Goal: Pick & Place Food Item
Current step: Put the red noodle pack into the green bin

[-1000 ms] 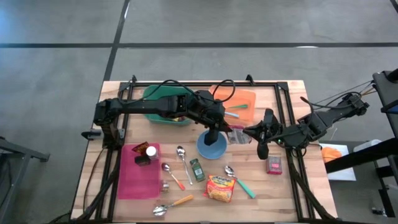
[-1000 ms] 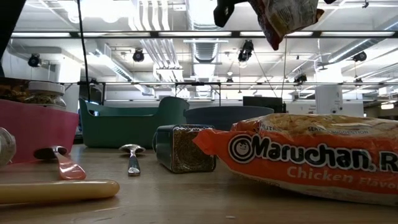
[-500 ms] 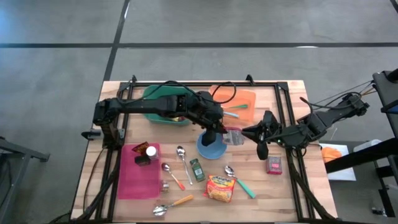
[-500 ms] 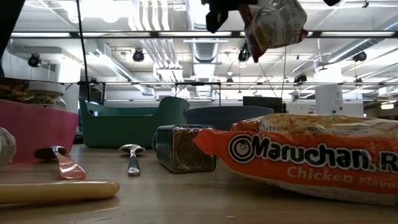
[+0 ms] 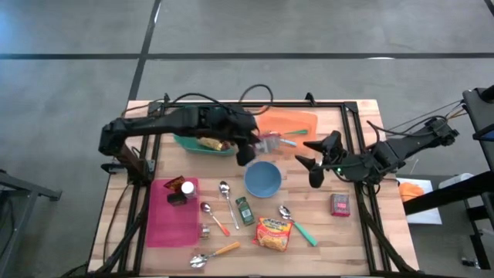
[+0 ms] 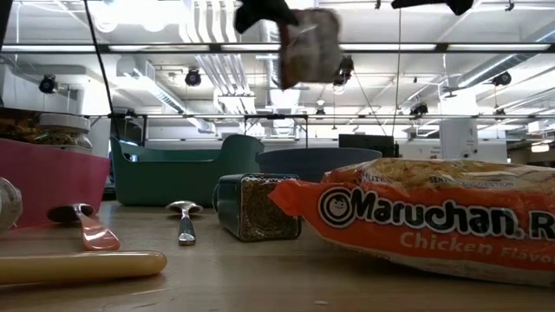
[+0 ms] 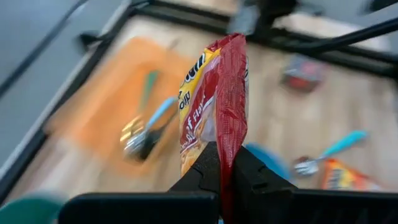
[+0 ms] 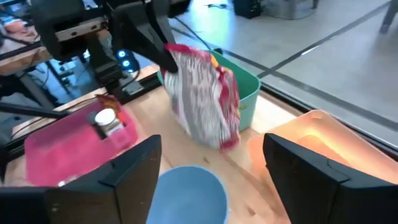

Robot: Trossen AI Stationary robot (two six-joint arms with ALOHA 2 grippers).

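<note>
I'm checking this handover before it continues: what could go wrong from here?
The left gripper pinches only the bottom edge of the red and yellow snack bag; the bag could swing or slip out while carried.

It hangs above the orange tray holding utensils, next to the blue bowl, so a drop would land on those rather than in the teal bin.

The open right gripper waits close by and could clip the bag.

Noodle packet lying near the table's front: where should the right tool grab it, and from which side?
Probably straight from above, pinching the noodle packet by its near and far edges. It lies flat with nothing standing up to grip, and the teal-handled spoon lies close on one side, so the right tool should avoid that side.
</note>
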